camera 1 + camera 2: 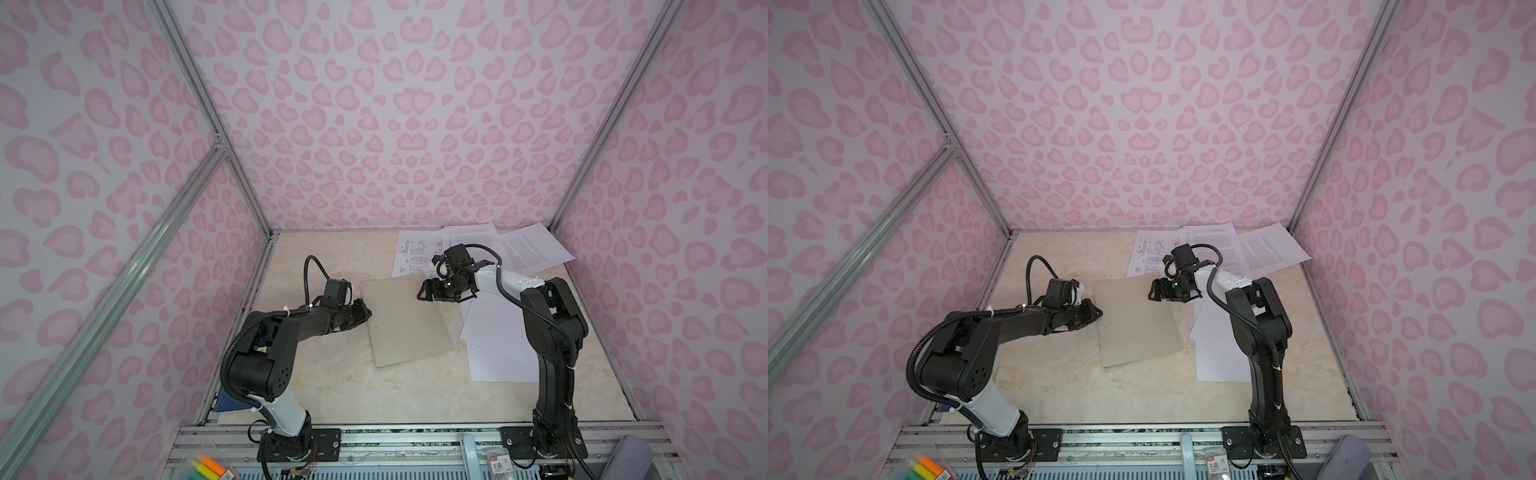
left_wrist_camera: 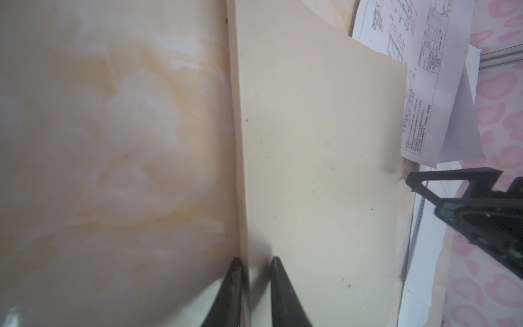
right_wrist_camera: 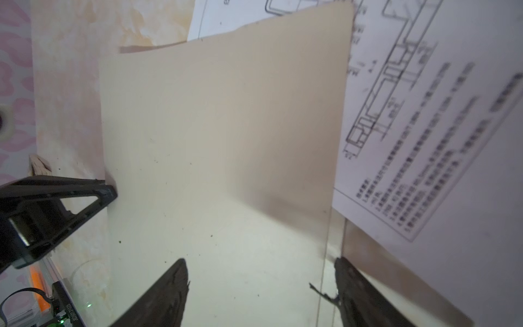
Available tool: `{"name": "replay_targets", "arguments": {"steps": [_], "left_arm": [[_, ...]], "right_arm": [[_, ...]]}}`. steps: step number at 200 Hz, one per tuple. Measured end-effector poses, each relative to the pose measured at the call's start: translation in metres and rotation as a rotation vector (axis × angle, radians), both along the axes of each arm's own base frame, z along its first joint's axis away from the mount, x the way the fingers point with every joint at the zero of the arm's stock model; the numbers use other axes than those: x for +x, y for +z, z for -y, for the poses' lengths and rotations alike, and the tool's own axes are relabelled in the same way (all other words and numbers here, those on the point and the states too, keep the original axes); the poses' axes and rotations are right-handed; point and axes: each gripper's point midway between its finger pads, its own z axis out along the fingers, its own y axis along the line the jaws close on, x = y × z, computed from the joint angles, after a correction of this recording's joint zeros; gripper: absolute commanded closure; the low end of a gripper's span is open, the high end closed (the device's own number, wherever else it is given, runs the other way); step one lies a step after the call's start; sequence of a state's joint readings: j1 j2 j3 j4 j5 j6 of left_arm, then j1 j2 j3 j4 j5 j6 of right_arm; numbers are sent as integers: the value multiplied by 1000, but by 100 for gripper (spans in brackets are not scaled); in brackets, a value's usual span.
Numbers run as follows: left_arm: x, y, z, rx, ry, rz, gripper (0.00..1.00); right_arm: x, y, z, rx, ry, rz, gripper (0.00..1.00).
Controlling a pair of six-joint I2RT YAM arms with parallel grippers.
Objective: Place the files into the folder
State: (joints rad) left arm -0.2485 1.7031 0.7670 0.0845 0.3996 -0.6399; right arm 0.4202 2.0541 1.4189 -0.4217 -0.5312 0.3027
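Left gripper straddles an edge of the folder, grip unclear; right gripper gapes wide; its arm hides some files.

Counts, from both top views:
- grey-beige flat rectangular folder: 1, frame centre.
- white paper sheets: 1 line-drawing sheet and 2 with printed text, the middle text sheet and the far text sheet, all upper right of centre.
- blank white sheets: at least 2, right of centre. They overlap, so no exact count.
- black-and-white robot arms: 2, left arm and right arm.
- pincers: 2, left pincer and right pincer.
- dark blue flat book: 1, lower left, mostly hidden.
- highlighter pens: 3 colours visible at the bottom left edge. Too blurred to count.
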Motion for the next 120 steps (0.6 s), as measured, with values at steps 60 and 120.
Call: {"name": "replay_targets", "arguments": {"steps": [60, 120], "left_arm": [[2, 0, 4, -62, -33, -14, 88], [5, -2, 2, -73, -28, -12, 95]], "right_arm": [[-3, -5, 2, -18, 1, 0, 20], [-6, 4, 5, 0, -21, -6, 19]]}}
